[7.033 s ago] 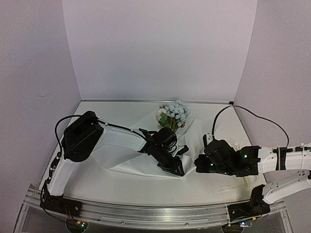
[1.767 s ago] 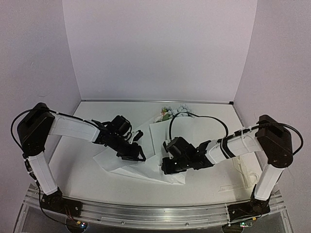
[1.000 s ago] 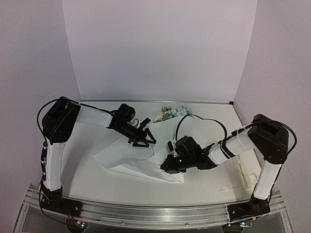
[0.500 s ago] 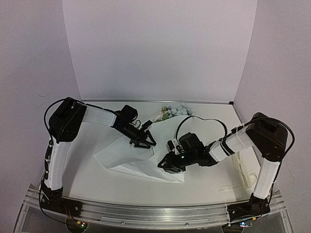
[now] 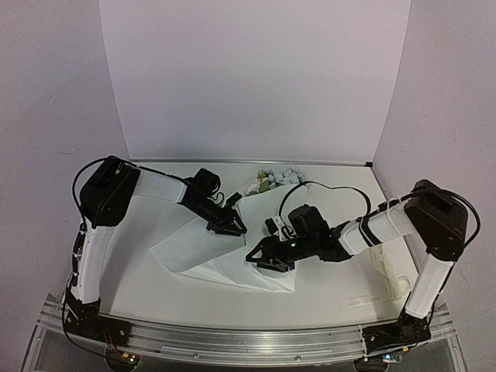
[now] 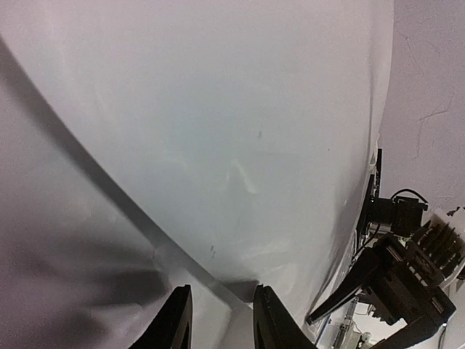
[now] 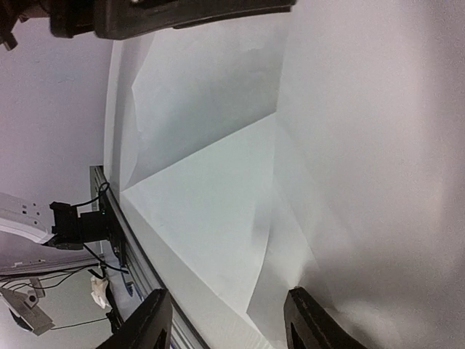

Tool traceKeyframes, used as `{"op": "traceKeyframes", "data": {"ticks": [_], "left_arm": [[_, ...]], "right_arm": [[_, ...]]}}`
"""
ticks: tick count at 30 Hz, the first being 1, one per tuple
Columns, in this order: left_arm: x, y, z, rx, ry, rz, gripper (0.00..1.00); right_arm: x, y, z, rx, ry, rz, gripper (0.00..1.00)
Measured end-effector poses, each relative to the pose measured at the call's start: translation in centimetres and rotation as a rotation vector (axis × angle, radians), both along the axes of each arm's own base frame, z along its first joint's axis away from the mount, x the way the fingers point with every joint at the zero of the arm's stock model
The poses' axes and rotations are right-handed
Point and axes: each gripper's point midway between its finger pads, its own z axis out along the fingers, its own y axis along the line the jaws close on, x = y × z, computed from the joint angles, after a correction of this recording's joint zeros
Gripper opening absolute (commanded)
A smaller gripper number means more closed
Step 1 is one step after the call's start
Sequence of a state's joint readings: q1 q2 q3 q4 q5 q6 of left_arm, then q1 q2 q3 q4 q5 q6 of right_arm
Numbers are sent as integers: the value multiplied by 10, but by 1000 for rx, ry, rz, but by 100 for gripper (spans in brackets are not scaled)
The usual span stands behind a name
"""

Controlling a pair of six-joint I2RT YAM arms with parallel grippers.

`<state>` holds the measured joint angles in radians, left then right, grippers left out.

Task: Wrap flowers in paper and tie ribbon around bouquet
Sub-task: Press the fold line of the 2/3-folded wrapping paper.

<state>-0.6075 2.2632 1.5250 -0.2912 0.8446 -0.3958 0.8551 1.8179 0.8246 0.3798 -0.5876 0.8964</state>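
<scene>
The white paper (image 5: 198, 248) lies folded across the middle of the table, one flap over the stems of the flowers (image 5: 280, 177), whose pale blue and white blooms show at the back. My left gripper (image 5: 231, 225) rests low on the paper's upper fold. In the left wrist view its jaws (image 6: 221, 294) are open, only narrowly apart, with a fold edge of the paper (image 6: 218, 145) between them. My right gripper (image 5: 261, 260) is wide open just above the paper's near flap (image 7: 218, 196), holding nothing (image 7: 227, 294). The ribbon (image 5: 395, 279) lies at the table's right side.
White walls close in the table at the back and on both sides. The right arm's black cable (image 5: 325, 190) loops over the paper near the blooms. A metal rail (image 5: 232, 341) runs along the near edge. The two grippers are about a hand's width apart.
My right gripper has opened, let go of the paper and shifted a little left. My left gripper's jaws have narrowed around the fold edge while staying on the upper fold.
</scene>
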Motion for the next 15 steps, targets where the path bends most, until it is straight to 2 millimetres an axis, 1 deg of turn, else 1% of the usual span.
{"op": "traceKeyframes", "data": {"ticks": [5, 10, 11, 14, 15], "left_arm": [[11, -7, 11, -30, -31, 16, 16], [17, -11, 17, -54, -50, 27, 3], [17, -12, 17, -56, -51, 30, 1], [19, -13, 19, -62, -55, 33, 0], [19, -13, 19, -65, -58, 33, 0]], "right_arm": [[0, 2, 19, 35, -21, 5, 54], [0, -3, 23, 31, -22, -4, 55], [0, -5, 23, 27, -22, -8, 55], [-2, -21, 24, 7, -24, -30, 56], [-3, -26, 26, 2, -31, -38, 55]]}}
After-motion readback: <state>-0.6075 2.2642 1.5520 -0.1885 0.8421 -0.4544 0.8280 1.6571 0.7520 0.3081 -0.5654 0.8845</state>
